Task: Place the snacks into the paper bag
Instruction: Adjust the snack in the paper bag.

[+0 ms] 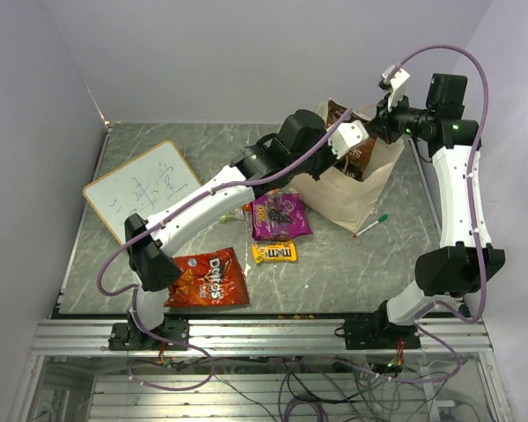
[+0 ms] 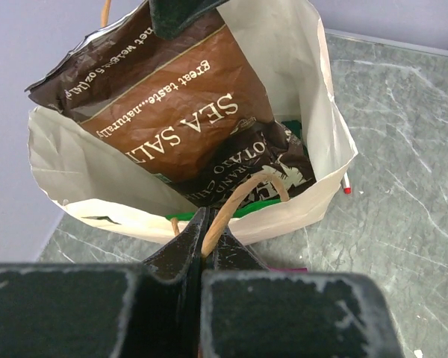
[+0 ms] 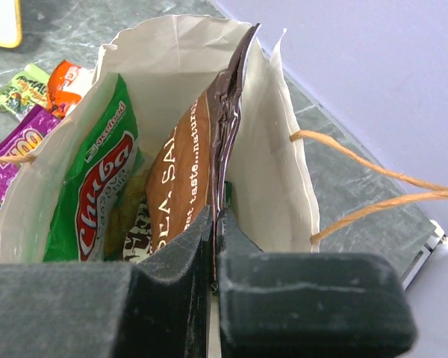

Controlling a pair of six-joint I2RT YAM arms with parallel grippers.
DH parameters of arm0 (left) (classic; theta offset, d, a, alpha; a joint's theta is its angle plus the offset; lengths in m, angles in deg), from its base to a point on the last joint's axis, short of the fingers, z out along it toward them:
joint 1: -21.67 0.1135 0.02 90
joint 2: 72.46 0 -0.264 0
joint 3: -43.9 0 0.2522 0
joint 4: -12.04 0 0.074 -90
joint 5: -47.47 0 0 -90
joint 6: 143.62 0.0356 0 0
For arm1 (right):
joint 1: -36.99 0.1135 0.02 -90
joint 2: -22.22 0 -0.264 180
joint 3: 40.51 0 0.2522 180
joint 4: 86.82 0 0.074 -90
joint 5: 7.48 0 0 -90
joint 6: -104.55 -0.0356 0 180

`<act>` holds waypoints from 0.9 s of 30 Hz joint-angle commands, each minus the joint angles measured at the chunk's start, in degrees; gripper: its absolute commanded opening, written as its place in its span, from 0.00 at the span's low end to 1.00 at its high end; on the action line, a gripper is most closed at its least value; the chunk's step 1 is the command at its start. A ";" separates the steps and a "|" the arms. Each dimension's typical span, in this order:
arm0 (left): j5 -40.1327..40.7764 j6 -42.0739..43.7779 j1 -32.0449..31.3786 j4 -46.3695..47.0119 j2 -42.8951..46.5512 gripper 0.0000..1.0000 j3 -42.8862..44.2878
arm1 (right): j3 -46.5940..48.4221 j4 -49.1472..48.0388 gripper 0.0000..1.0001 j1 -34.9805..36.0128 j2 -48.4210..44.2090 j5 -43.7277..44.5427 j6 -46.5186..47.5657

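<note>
My right claw [image 3: 216,224] is closed tight on the top seam of the brown pouch [image 3: 183,179], which hangs half inside the paper bag [image 3: 172,67] with its upper part above the rim. My left claw [image 2: 207,224] is closed too, pinching the near twisted handle [image 2: 239,195] to steady the bag and hold its mouth open. The bag stands towards the far right corner of the table [image 1: 352,272]. A green and white pouch [image 3: 97,186] is already upright inside, against the left wall as my right wrist camera sees it.

I judge the brown pouch to be light, puffy and crinkly, with a slick film. The flat sealed seam is the right place to hold it, since a grip on the belly would slide or crush what is inside. The bag is thin, soft paper and would fold or tip easily, so I want the handle grip kept while the pouch goes down.

Other snacks lie on the table: the red Doritos bag [image 1: 213,277] near the near left corner, and the purple packet [image 1: 280,215] and yellow M&M's packet [image 1: 274,252] around the middle. All look flat and light, and each looks best taken by an edge.
</note>
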 commanded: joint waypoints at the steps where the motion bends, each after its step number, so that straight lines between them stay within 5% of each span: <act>1: -0.62 -0.72 0.04 2.27 2.38 0.07 -0.86 | -0.39 -4.45 0.00 -0.04 -0.79 -3.76 1.31; 7: -0.71 -0.98 0.04 2.38 2.49 0.07 -1.01 | -5.39 0.33 0.00 0.25 -2.20 -9.80 10.75; 12: -0.90 -1.18 0.04 2.01 2.24 0.07 -0.12 | -7.47 8.54 0.00 0.25 -0.59 -6.30 13.93; 27: -0.32 -0.81 0.02 2.08 1.36 0.07 0.56 | -11.88 9.28 0.07 6.09 1.28 -6.61 -0.35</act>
